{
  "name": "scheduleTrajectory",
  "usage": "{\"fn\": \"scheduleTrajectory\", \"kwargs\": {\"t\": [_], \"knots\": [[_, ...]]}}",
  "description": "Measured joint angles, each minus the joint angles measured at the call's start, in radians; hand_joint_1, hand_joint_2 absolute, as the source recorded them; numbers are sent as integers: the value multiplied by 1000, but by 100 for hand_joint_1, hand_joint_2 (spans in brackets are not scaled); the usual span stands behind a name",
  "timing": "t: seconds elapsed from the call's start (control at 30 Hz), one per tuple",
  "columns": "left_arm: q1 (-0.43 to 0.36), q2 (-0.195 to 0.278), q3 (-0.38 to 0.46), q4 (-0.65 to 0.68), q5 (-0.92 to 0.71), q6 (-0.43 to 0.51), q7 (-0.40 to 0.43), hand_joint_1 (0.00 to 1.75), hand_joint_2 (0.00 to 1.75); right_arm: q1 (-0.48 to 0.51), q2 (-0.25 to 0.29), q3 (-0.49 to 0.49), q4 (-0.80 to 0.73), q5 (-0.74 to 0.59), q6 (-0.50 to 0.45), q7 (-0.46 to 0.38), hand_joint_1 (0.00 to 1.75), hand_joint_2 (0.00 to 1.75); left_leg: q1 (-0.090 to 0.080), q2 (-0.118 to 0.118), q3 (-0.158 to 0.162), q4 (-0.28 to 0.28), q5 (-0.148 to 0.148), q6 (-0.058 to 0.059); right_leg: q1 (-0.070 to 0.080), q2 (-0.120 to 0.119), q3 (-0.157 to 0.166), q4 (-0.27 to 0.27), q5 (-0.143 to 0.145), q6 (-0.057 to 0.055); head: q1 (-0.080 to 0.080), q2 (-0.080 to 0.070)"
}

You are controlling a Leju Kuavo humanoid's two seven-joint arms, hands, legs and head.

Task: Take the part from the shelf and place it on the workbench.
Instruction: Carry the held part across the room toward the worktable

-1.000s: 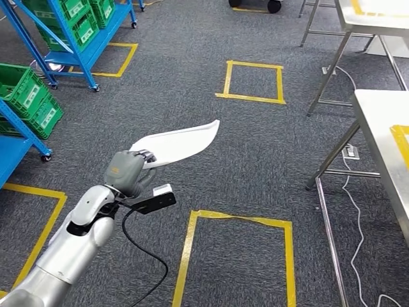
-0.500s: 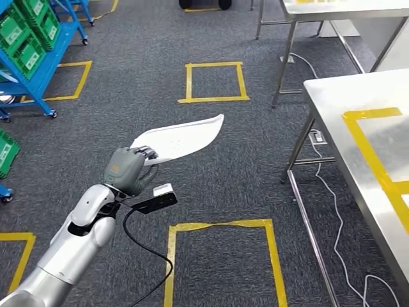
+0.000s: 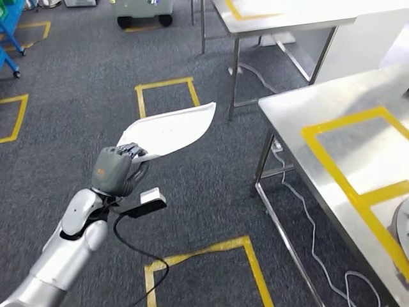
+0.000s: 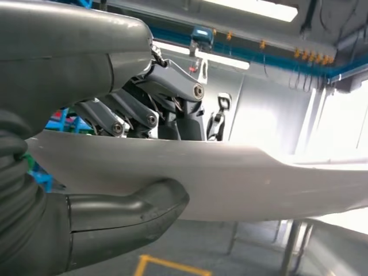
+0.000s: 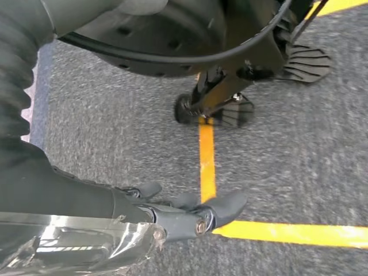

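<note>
Clear of workbench edge (image 3: 284, 137): hand-held part (image 3: 169, 131).

workbench (image 3: 308, 109) far side off-frame

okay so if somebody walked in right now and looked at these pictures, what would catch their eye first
First, the long white curved part, carried above the grey carpet by the robot's left hand, which grips its near end; the left wrist view shows thumb and fingers clamped on opposite faces. Next, the steel workbench on the right, marked with a yellow tape outline. The right hand hangs over the carpet, holding nothing.
</note>
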Motion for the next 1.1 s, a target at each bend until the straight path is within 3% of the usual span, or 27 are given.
{"fn": "scheduleTrajectory", "kwargs": {"t": [0.03,0.1,0.17,0.2,0.23,0.3,0.33,0.37,0.47,0.53,0.6,0.63,0.67,0.7,0.77,0.83,0.97,1.03,1.1], "knots": [[3,0,1,0,4,15,-14,175,175,-1,0,-1,0,1,0,0,0,175,0,13,18,-1,-1,4,1,-34,-34,60,-14,5,2,0],[11,-2,0,0,15,36,-43,175,175,-2,0,-2,1,3,0,1,0,175,-1,34,50,2,-32,8,1,-62,-126,155,-86,12,6,0],[19,-5,-1,-1,28,49,-67,175,175,-1,0,-4,1,6,1,0,0,175,-1,53,91,2,-70,9,2,-68,-185,153,-152,13,8,0],[22,-6,-2,-1,35,53,-76,175,175,-1,0,-6,1,6,2,0,0,175,-1,63,118,2,-90,10,2,-72,-200,120,-144,12,8,0],[23,-7,-2,-1,41,54,-84,175,175,-1,0,-9,1,7,2,0,0,175,-1,72,145,2,-112,10,3,-80,-210,72,-87,9,9,0],[27,-9,-2,0,55,57,-100,175,175,1,0,-14,4,8,4,0,0,175,-3,84,187,9,-151,5,7,-98,-224,-14,88,-1,9,0],[29,-10,-3,0,60,57,-107,175,175,0,0,-16,6,8,6,1,0,175,-3,87,196,11,-165,2,9,-102,-228,-35,152,-7,8,0],[30,-11,-3,0,64,58,-112,175,175,-1,0,-18,8,9,8,1,0,175,-4,89,200,14,-172,-3,12,-101,-230,-42,179,-12,7,0],[30,-13,-6,-3,66,58,-120,175,175,-6,0,-21,9,11,11,2,0,175,-3,75,174,51,-165,-19,5,-88,-214,-60,171,-22,5,0],[32,-14,-7,-4,66,58,-122,175,175,-6,-1,-22,9,11,12,4,0,175,4,50,99,155,-175,-32,-2,-81,-196,-81,167,-26,3,0],[38,-13,-7,-3,68,58,-124,175,175,-7,-1,-23,9,12,13,4,0,175,13,37,0,270,-217,-41,-3,-73,-185,-88,161,-29,2,0],[41,-12,-7,-3,70,57,-125,175,175,-8,-1,-23,9,12,14,4,0,175,16,36,-39,299,-227,-44,-4,-69,-180,-88,156,-28,2,0],[43,-12,-7,-3,72,56,-126,175,175,-8,-1,-23,9,13,14,5,0,175,19,36,-61,296,-214,-45,-5,-64,-174,-88,152,-25,2,0],[44,-12,-7,-3,75,54,-127,175,175,-8,-1,-23,9,15,15,5,0,175,22,36,-64,260,-174,-47,-7,-59,-167,-87,146,-21,2,0],[44,-11,-7,-3,79,51,-130,175,175,-8,-1,-23,9,17,16,7,0,175,27,33,-36,135,-65,-51,-9,-51,-153,-84,134,-13,2,0],[43,-11,-7,-4,81,49,-131,175,175,-9,-1,-23,9,20,16,9,0,175,28,29,-8,38,-17,-46,-10,-47,-154,-78,126,-5,-1,0],[46,-8,-7,-7,81,46,-136,175,175,-8,-1,-24,10,27,17,12,0,175,25,28,-6,17,-8,-17,-11,-49,-169,-62,108,15,-4,0],[46,-6,-6,-8,80,45,-138,175,175,-7,-1,-24,10,29,18,12,0,175,27,30,-8,13,-1,-6,-11,-57,-194,10,49,25,-1,0],[47,-6,-7,-8,80,44,-139,175,175,-11,-1,-25,10,31,18,12,0,175,27,32,-16,13,6,0,-11,-63,-235,140,-29,33,2,0]]}}
